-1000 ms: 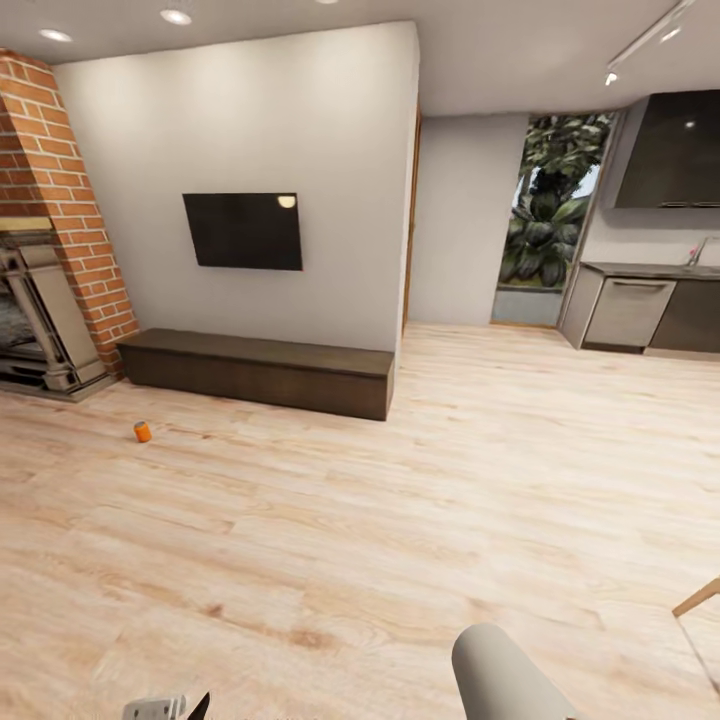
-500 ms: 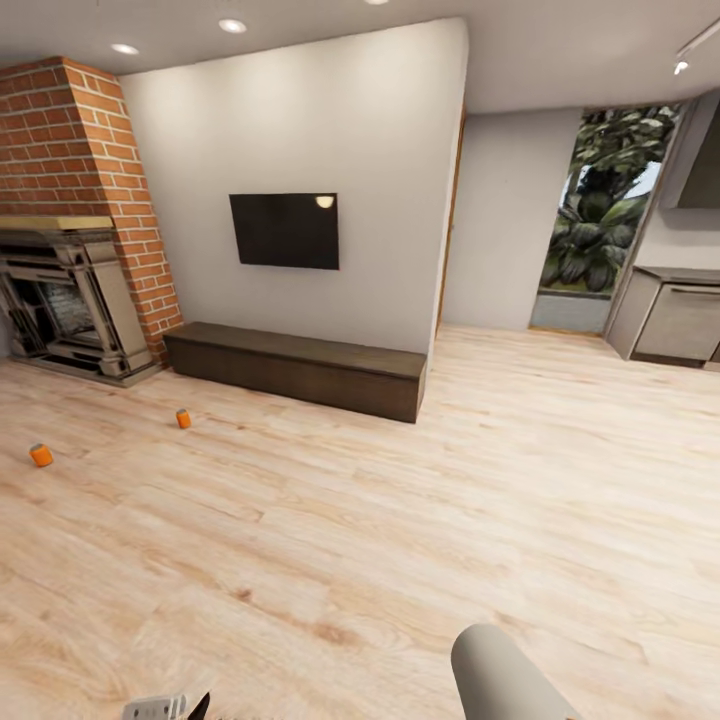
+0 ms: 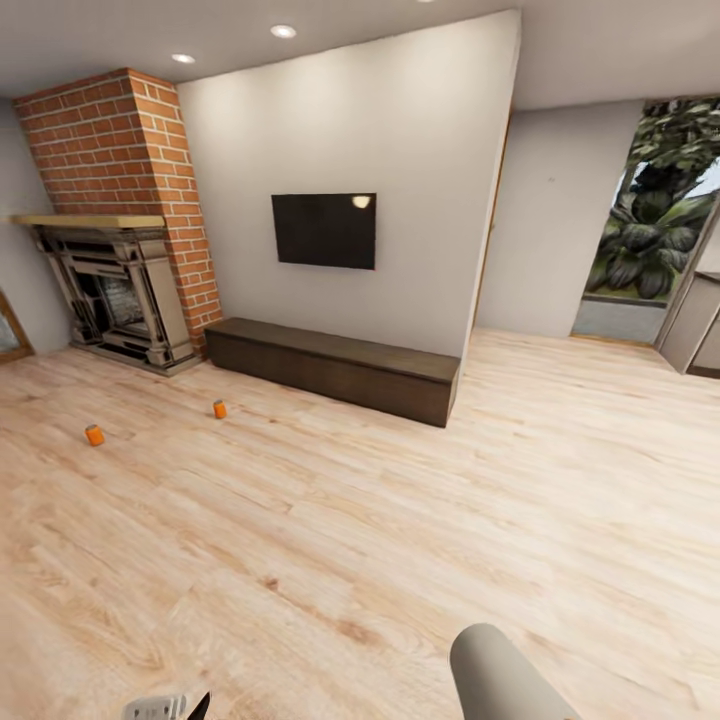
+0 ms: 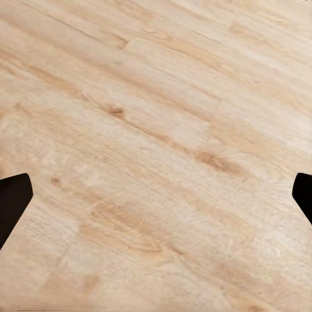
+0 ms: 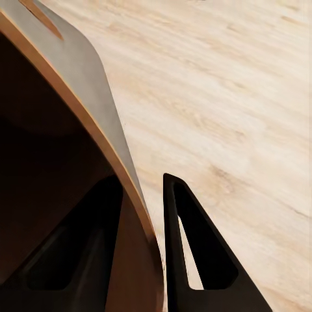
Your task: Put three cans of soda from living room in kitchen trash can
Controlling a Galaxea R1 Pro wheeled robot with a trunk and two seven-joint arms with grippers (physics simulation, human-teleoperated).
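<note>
Two orange cans of soda stand on the living room's wood floor in the head view, one (image 3: 219,409) in front of the dark low bench, the other (image 3: 94,435) further left, both far from my arms. In the right wrist view my right gripper (image 5: 142,183) is shut on the rim of the tash can (image 5: 84,84), one finger inside its brown interior and one outside its grey wall. My left gripper (image 4: 159,195) hangs open over bare floor, nothing between its fingers.
A brick chimney with a carved fireplace (image 3: 115,290) stands at the back left. The low dark bench (image 3: 340,368) sits under a wall TV (image 3: 324,230). A grey kitchen cabinet (image 3: 700,325) shows at the right edge beside a window with plants.
The head camera has swung left: the rest of the fireplace and a second orange can came into view and the kitchen slid off to the right. Both grippers look unchanged.
</note>
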